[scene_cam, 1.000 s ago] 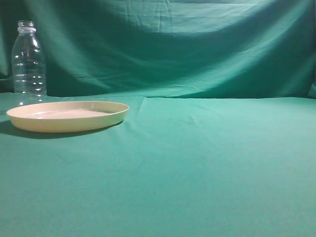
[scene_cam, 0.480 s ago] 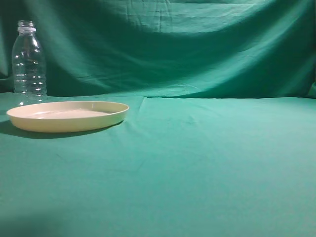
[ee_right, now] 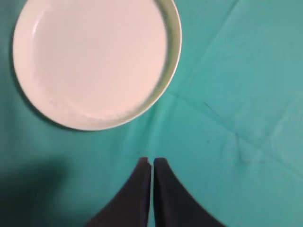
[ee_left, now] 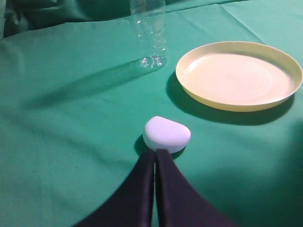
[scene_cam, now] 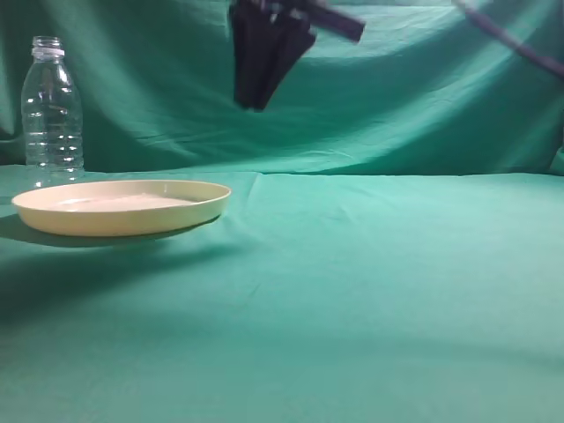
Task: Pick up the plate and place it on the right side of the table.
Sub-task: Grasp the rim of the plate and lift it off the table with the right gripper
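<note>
1. Hanging high over the surface (scene_cam: 370, 291), the right gripper (scene_cam: 253, 104) was above and just right of the plate (scene_cam: 123, 205), fingers pressed together, nothing between them.
2. Plate lay flat on the teal cloth at the left side, empty, rim up. No contact with either arm.
3. Right wrist view looked straight down: plate (ee_right: 97, 59) filled the upper left, gripper (ee_right: 152, 163) tips clear of its near rim. Judged an approach stance, placed to come down on the rim edge nearest the open right side.
4. Left gripper (ee_left: 155, 153) hung low, fingers together, well short of the plate (ee_left: 239, 74). A small white rounded object (ee_left: 166, 134) sat on the cloth just past its tips; whether they touched it, unclear.
5. Clear bottle (scene_cam: 52, 110) stood upright behind the plate, close to its far edge; a sloppy lift could knock it.
6. Jaws would have to part before any grasp; carry not yet begun.
</note>
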You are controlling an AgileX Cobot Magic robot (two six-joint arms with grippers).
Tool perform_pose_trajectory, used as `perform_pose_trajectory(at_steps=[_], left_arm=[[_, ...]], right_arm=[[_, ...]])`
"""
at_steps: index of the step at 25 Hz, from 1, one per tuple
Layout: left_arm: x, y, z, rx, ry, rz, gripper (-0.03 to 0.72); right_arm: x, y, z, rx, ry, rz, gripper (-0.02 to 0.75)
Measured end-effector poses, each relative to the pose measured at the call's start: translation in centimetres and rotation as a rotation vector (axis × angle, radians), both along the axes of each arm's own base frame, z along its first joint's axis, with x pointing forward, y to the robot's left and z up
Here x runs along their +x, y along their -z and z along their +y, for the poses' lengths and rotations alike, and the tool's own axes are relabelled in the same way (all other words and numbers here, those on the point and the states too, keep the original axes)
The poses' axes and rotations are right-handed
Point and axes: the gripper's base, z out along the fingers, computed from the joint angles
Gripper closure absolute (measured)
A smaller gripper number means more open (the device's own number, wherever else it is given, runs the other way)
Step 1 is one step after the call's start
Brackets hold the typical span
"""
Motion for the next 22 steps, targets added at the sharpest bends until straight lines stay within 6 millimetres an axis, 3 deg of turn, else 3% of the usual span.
perform_pose_trajectory(at_steps=[3, 8, 11, 22], left_arm=[[0.0, 0.0, 0.0, 0.0, 0.0, 0.0, 0.688], [0.0, 0.0, 0.0, 0.0, 0.0, 0.0, 0.688], [0.0, 0.0, 0.0, 0.0, 0.0, 0.0, 0.688], [0.0, 0.0, 0.0, 0.0, 0.0, 0.0, 0.688]], right_arm=[[2.4, 2.4, 1.8, -0.026, -0.006, 0.037, 0.69], [4.9, 5.0, 3.7, -0.037, -0.037, 0.029, 0.37], [5.9, 6.2, 4.4, -0.023, -0.049, -0.007, 0.22], [7.5, 9.2, 5.5, 0.007, -0.068, -0.097, 0.211]])
